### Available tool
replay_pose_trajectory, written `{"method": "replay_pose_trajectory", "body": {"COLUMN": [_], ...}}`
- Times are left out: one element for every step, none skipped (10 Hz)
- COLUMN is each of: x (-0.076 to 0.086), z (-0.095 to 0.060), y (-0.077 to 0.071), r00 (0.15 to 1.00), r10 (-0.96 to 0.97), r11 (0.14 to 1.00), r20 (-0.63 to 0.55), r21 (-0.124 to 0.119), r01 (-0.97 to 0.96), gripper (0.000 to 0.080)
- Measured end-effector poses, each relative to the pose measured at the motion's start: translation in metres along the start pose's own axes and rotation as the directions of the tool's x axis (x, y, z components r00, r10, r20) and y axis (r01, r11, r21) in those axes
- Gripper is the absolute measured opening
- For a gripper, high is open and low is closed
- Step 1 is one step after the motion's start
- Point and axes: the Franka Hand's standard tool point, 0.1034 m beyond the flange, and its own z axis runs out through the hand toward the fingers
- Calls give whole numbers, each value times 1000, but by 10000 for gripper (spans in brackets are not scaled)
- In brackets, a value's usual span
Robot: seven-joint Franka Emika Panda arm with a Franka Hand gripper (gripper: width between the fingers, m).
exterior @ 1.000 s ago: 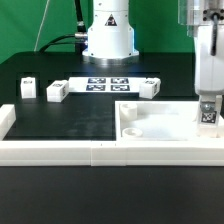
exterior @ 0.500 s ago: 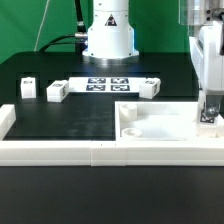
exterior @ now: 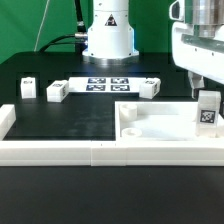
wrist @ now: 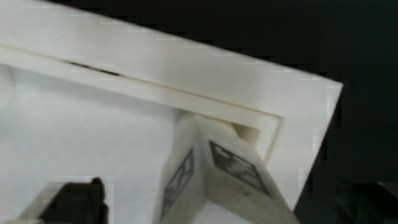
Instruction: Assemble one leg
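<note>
A leg (exterior: 208,110), a small white peg with a black-and-white tag, stands upright in the near corner of the white square panel (exterior: 160,128) on the exterior view's right. My gripper (exterior: 207,86) is just above it, open, with nothing held. In the wrist view the leg (wrist: 222,170) stands in the panel's rimmed corner (wrist: 214,90), with the gripper (wrist: 222,208) over it. Its dark fingertips (wrist: 73,203) are spread wide on either side and do not touch the leg.
Three more legs lie on the black table: two on the exterior view's left (exterior: 27,87) (exterior: 56,91) and one right of the middle (exterior: 150,86). The marker board (exterior: 108,83) lies before the robot base (exterior: 108,35). White border rails (exterior: 90,151) run along the front and left.
My gripper has let go of the leg, and the wrist has swung. The leg stays upright in the panel's corner.
</note>
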Motion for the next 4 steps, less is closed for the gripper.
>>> {"method": "replay_pose_trajectory", "body": {"x": [-1, -1, -1, -1], "z": [0, 0, 0, 0], "y": [0, 0, 0, 0], "r00": [1000, 1000, 1000, 1000], "r10": [23, 20, 20, 20], "r11": [1000, 1000, 1000, 1000], "r20": [2, 2, 2, 2], "r21": [0, 0, 0, 0], "r01": [-23, -20, -20, -20], "gripper": [648, 648, 648, 648]}}
